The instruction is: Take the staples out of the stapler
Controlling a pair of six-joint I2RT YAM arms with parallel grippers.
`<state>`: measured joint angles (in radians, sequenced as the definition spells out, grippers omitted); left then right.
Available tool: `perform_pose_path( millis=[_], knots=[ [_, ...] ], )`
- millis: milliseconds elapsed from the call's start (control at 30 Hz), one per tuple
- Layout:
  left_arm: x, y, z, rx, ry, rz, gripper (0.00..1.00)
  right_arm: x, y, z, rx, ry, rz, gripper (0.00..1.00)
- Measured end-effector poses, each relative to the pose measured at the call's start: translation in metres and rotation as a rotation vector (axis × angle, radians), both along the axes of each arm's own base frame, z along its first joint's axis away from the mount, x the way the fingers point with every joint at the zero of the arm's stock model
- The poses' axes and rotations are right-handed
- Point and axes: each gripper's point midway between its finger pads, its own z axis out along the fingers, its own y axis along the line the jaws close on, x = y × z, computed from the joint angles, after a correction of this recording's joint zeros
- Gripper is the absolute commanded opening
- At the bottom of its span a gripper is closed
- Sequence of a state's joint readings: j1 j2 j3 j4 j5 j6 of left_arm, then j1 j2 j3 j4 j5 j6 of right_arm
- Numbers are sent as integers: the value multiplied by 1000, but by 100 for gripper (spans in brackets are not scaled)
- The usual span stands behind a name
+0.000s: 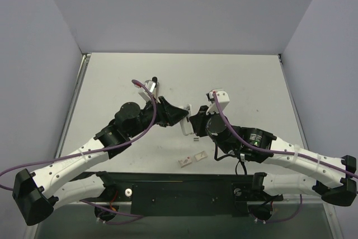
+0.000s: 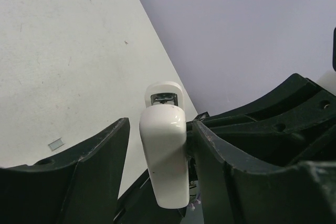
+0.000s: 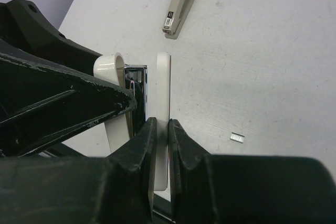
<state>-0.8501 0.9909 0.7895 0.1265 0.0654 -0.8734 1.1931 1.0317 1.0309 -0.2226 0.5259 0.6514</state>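
The stapler point(image 1: 186, 117) is held in the air between both arms, opened out. In the right wrist view my right gripper point(image 3: 161, 125) is shut on its thin white lid point(image 3: 163, 93), with the metal inner bar point(image 3: 137, 90) beside it. In the left wrist view the white shell point(image 2: 164, 156) stands between the fingers of my left gripper point(image 2: 160, 123). The right finger point(image 2: 210, 150) touches it and a gap shows at the left finger point(image 2: 113, 150). The staples point(image 1: 196, 138) lie on the table as a tiny grey strip, also seen in the left wrist view point(image 2: 55, 143) and the right wrist view point(image 3: 238, 138).
A larger grey and black stapler point(image 1: 151, 87) lies on the table behind the left arm and shows in the right wrist view point(image 3: 178, 6). Two small white tabs point(image 1: 185, 161) point(image 1: 199, 155) lie near the front edge. Walls enclose the table on three sides.
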Motion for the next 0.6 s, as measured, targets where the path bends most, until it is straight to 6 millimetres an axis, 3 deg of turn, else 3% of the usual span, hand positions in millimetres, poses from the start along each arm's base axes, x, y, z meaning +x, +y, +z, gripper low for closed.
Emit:
perform_pose_path(
  millis=[167,233,267,300,433,600],
  knots=[
    [0,0,-1,-5,4,0,54,0,1,4,8,-20,-13,0],
    [0,0,0,-7,3,0,37,0,2,4,5,-24,-16,0],
    [0,-1,0,-10,7,0,4,-1,3,3,3,-24,-16,0],
    [-1,-1,1,-15,4,-3,0,-1,4,2,-2,-25,-18,0],
    [-1,-1,2,-16,-2,-5,0,1,4,1,-9,-28,-26,4],
    [-4,-2,2,-10,-12,-21,0,-2,0,2,-14,-28,-18,33]
  ],
)
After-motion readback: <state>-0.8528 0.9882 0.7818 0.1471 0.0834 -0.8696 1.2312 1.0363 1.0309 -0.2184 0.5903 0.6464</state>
